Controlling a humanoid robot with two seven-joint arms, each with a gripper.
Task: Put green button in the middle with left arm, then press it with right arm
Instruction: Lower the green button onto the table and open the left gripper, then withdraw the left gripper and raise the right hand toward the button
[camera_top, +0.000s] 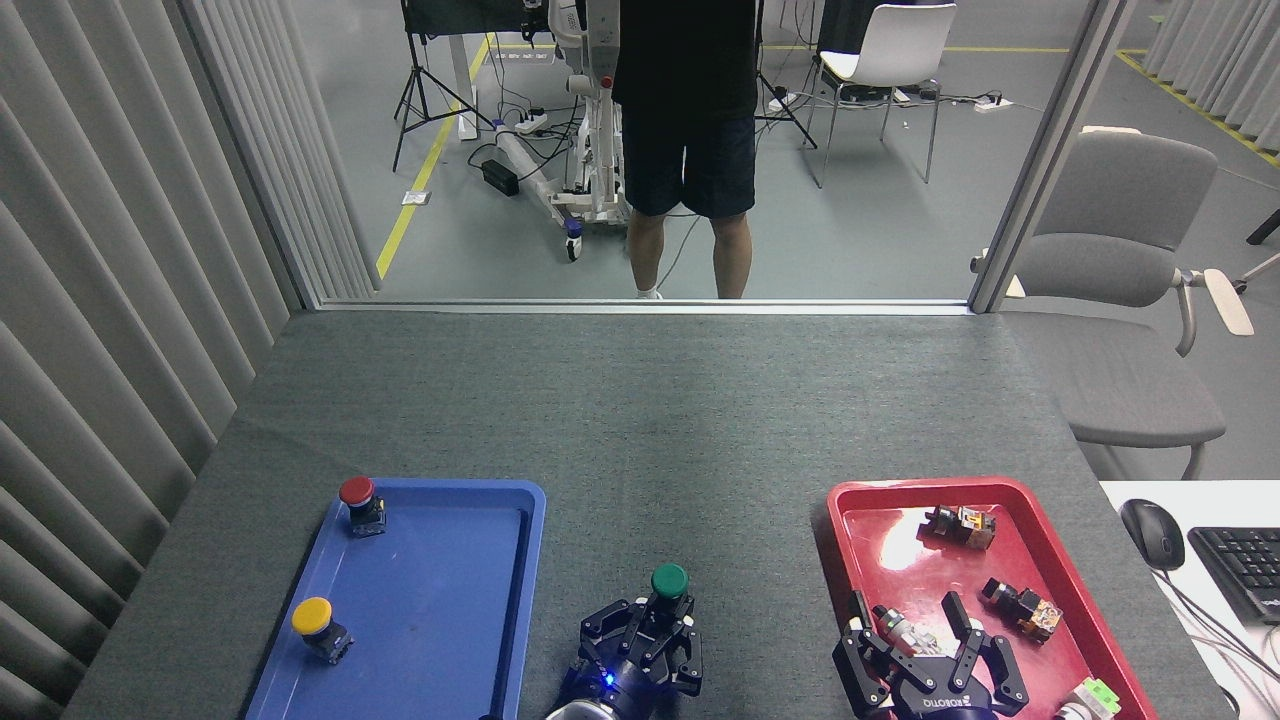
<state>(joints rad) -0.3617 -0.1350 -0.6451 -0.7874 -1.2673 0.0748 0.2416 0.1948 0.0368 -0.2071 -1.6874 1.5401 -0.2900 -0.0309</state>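
The small green-capped push-button on its black block base (669, 583) sits in my left gripper (650, 625), whose black fingers are loosening on that base, on the plain dark grey felt tabletop (640, 420) between the blue plastic tray (520, 560) and red plastic tray (850, 560); best keep it upright and level while releasing; my right gripper (915, 635) hangs spread apart over the red tray

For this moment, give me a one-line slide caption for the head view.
Left hand releases the green button on the grey tabletop between the trays; right hand waits, open.
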